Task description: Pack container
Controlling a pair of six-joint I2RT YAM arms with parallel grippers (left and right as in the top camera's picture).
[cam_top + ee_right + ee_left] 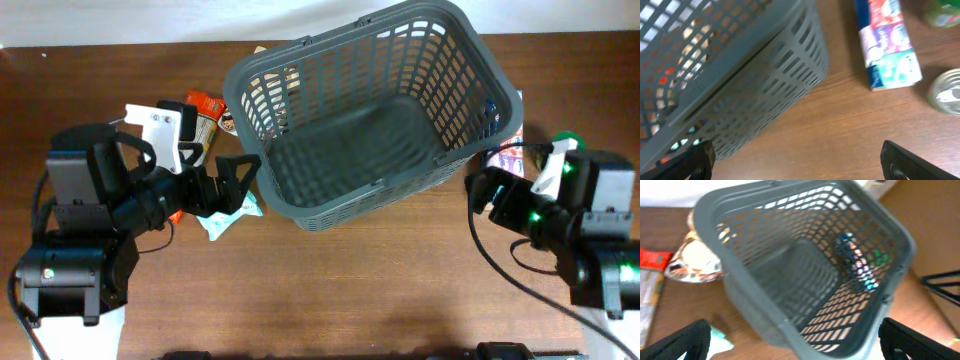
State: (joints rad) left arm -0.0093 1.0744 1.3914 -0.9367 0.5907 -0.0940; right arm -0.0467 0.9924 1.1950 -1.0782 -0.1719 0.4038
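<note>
The container, a large dark grey slotted basket (300,212), stands at the table's back centre, and I see nothing inside it. My left gripper (241,178) is open and empty right at the basket's left front corner. In the left wrist view the basket (740,305) fills the frame and its near corner lies between my open fingers (800,347). My right gripper (488,192) is open and empty just right of the basket's front right corner. In the right wrist view the basket wall (765,95) is at the left, with bare table between the fingers (800,162).
A white and teal packet (224,218) lies under my left gripper. Orange and red packets (205,108) lie left of the basket. A colourful box (887,45), a tin can (946,92) and a green item (945,12) lie right of the basket.
</note>
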